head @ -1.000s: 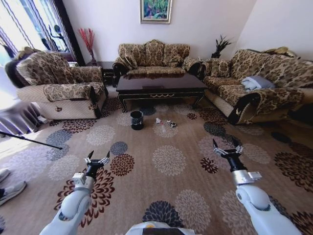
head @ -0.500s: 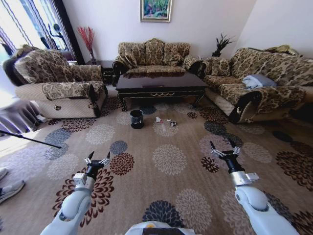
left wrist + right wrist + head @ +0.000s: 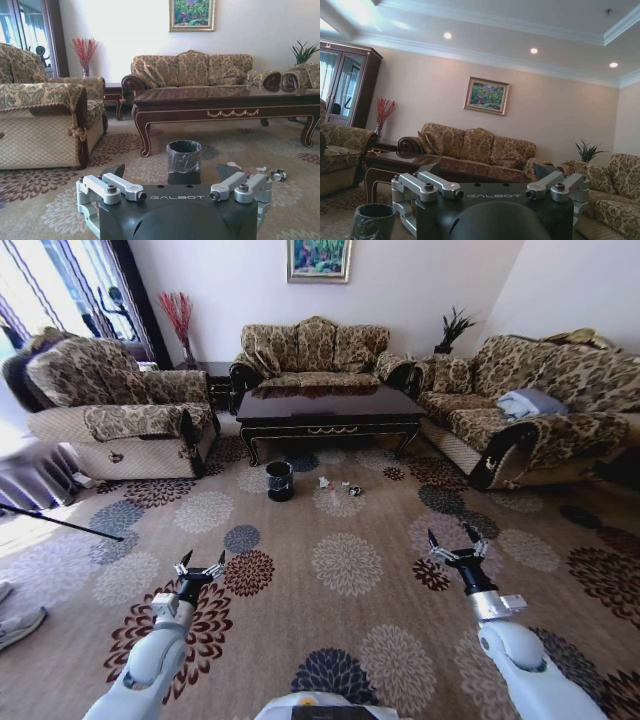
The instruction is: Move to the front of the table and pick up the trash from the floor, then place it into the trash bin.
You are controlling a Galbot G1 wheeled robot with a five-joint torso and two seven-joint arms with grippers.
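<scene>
Low over the floor [image 3: 345, 640] near the robot, both hands ride out in front with fingers spread wide and nothing in them, which fits a stretch of driving, not grasping. The left hand [image 3: 199, 570] sits on a bent arm, pointed level toward the furniture; the right hand [image 3: 455, 552] reaches a little farther forward and tilts upward. Well ahead of them the trash bin [image 3: 280, 481] stands on the carpet just before the front edge of the table [image 3: 330, 410], near its left corner. The trash [image 3: 340, 487] lies scattered just to the bin's right, in front of the middle of that edge, handy for a short carry
</scene>
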